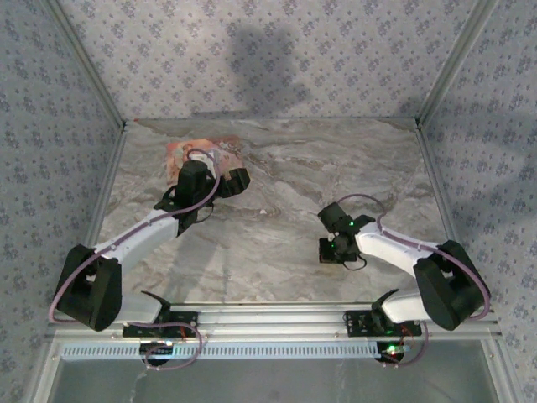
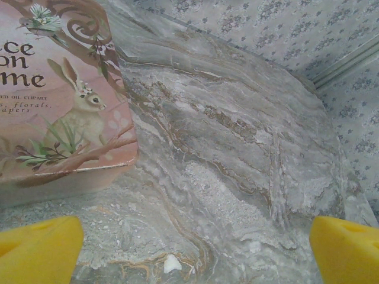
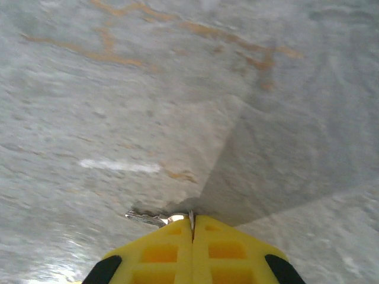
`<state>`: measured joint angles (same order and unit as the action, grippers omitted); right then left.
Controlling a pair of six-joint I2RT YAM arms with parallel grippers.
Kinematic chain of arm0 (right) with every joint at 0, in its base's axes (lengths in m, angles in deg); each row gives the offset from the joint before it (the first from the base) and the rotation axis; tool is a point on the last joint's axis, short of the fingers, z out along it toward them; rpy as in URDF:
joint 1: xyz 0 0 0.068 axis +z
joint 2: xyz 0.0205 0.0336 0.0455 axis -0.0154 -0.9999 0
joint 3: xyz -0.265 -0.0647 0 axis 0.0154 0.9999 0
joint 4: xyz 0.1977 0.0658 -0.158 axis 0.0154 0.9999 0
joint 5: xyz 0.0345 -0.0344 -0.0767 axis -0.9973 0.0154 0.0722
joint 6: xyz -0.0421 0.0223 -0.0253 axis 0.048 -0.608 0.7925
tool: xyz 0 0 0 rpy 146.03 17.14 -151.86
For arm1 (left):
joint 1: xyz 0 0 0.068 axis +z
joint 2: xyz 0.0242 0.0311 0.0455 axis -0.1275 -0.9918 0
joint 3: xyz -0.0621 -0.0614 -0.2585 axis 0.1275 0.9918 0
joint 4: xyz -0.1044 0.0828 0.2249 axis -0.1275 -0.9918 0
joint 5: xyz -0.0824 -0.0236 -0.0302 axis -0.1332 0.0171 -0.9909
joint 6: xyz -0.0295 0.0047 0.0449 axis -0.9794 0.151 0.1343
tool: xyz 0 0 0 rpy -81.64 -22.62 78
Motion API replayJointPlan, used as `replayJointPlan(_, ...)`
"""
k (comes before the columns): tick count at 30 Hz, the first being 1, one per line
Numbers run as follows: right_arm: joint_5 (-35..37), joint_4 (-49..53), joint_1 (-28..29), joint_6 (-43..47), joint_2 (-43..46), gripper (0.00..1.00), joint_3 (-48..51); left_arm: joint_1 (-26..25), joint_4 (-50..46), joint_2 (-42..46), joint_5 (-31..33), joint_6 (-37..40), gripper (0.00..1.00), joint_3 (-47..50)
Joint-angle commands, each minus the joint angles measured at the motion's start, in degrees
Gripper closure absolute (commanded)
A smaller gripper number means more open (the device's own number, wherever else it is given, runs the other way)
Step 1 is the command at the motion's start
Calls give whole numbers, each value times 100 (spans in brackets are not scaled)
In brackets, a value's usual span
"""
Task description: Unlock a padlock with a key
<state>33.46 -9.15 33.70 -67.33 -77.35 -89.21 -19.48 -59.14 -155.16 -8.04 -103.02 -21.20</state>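
Right end effector: closed, its two yellow fingers pressed flat together along a central seam at the bottom centre of the right wrist view. A thin silvery metal piece juts left from the fingertips, low against the marbled worktop. Whether the tips pinch it or merely touch it cannot be told. A short white streak marks the surface left of centre. In the overhead view this end effector points down at the worktop right of centre, well apart from the pink picture box in the upper left.

Left end effector: open wide, one yellow fingertip in each lower corner of the left wrist view, with bare worktop and a small white chip between them. The rabbit-printed box occupies the upper left, near the left fingertip but apart from it. Overhead, this end effector hovers just beside the box's lower right corner.
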Motion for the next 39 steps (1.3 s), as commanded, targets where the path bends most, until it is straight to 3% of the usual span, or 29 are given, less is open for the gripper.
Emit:
replayJointPlan(1, -461, -318, -112, -143, 159, 100, 183, -34, -103, 175, 46, 90, 2, -164)
replayJointPlan(7, -1034, -1183, -507, -466, 825, 100, 444, -34, -82, 291, -30, 11, 2, -178)
replayJointPlan(13, -1432, -2396, -870, -991, 1550, 100, 649, -40, 210, 184, -621, -364, 2, -372)
replayJointPlan(16, -1065, -2947, -831, -895, 1903, 100, 656, -47, 351, 26, -1015, -663, 2, -566)
replayJointPlan(20, -42, -3423, -647, -401, 2285, 100, 594, -106, 45, -229, -1351, -1018, 3, -1050)
replayJointPlan(24, 681, -3570, -372, 511, 2243, 100, 252, -198, -383, -495, -1619, -1454, 5, -1511)
replayJointPlan(30, 1296, -4221, 70, 1501, 2001, 100, -42, -463, -257, -816, -1924, -2431, 8, -1707)
replayJointPlan(35, 2497, -5329, 844, 3663, 1675, 100, 10, -519, -516, -1037, -2085, -3532, 11, -1876)
replayJointPlan(39, 3013, -6170, 1135, 5127, 1222, 100, 40, -608, -359, -1106, -2045, -4391, 11, -1808)
